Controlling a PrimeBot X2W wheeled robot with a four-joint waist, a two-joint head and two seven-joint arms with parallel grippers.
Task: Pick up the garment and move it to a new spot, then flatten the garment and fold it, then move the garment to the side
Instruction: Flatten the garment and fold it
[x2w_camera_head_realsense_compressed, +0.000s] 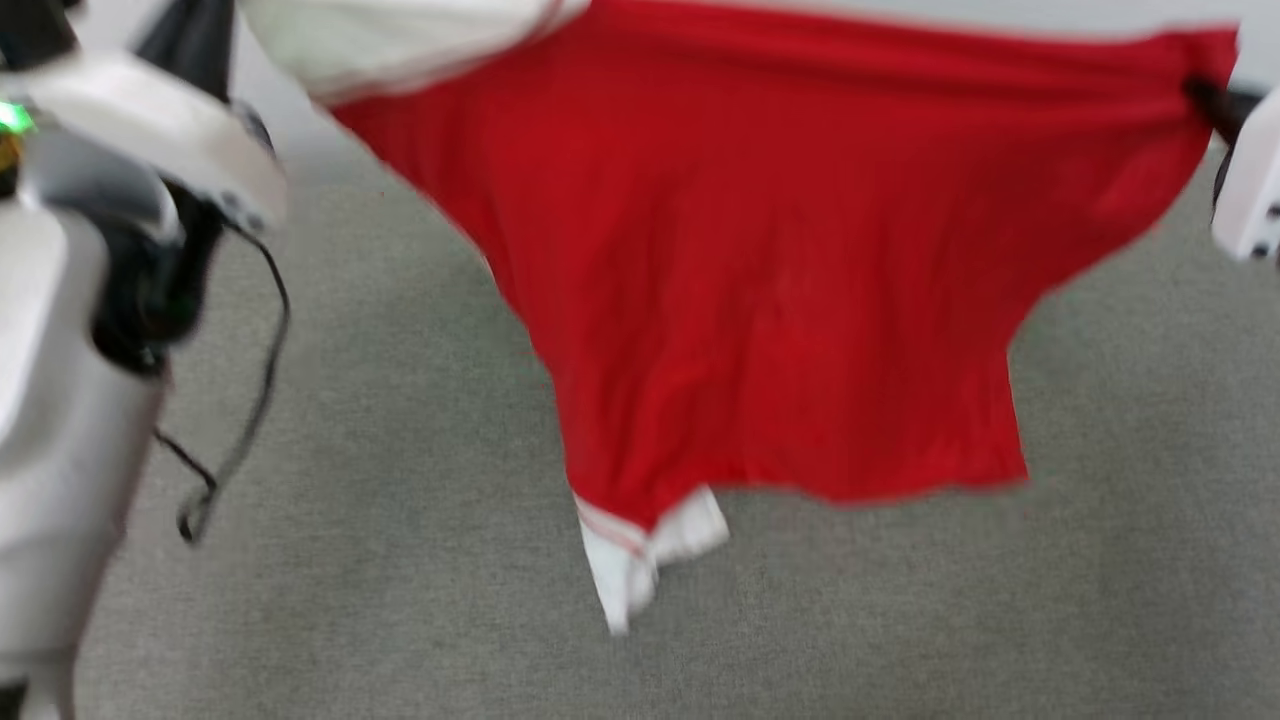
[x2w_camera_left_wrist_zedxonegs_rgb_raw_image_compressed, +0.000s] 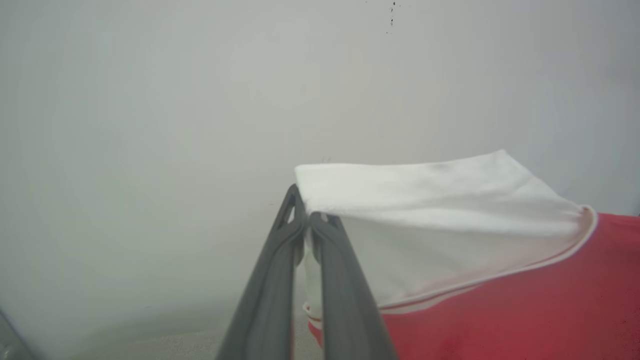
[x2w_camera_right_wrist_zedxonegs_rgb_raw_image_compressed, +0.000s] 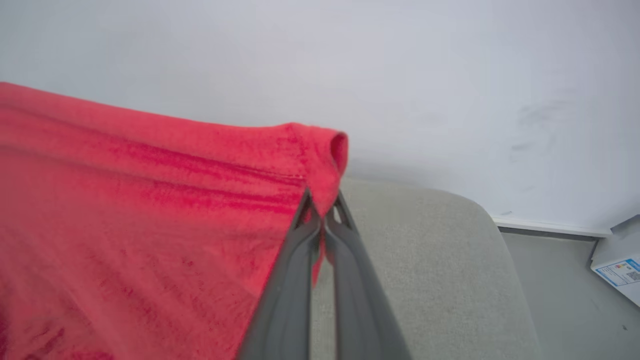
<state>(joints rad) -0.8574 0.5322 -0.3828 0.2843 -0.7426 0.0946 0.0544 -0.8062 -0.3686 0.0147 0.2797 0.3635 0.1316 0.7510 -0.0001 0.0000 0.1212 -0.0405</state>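
Head view: the garment (x2w_camera_head_realsense_compressed: 780, 280) hangs in the air, stretched across the top of the frame from upper left to upper right. Its red body droops toward the grey bench (x2w_camera_head_realsense_compressed: 300, 600), and the dangling sleeve (x2w_camera_head_realsense_compressed: 650, 560) is lowest, at centre. My right gripper (x2w_camera_head_realsense_compressed: 1203, 97) pinches the upper right corner.

Left wrist view: my left gripper (x2w_camera_left_wrist_zedxonegs_rgb_raw_image_compressed: 306, 220) is clenched on the edge of the held sleeve (x2w_camera_left_wrist_zedxonegs_rgb_raw_image_compressed: 425, 200), and the cloth runs off to the right of the frame.

Right wrist view: my right gripper (x2w_camera_right_wrist_zedxonegs_rgb_raw_image_compressed: 324, 210) is clenched on a red corner. The cloth spreads to the left, with the bench (x2w_camera_right_wrist_zedxonegs_rgb_raw_image_compressed: 425, 260) beneath.

The long axis runs gripper to gripper, so neither arm is nearer. I judge that both must lower together, keeping it taut.
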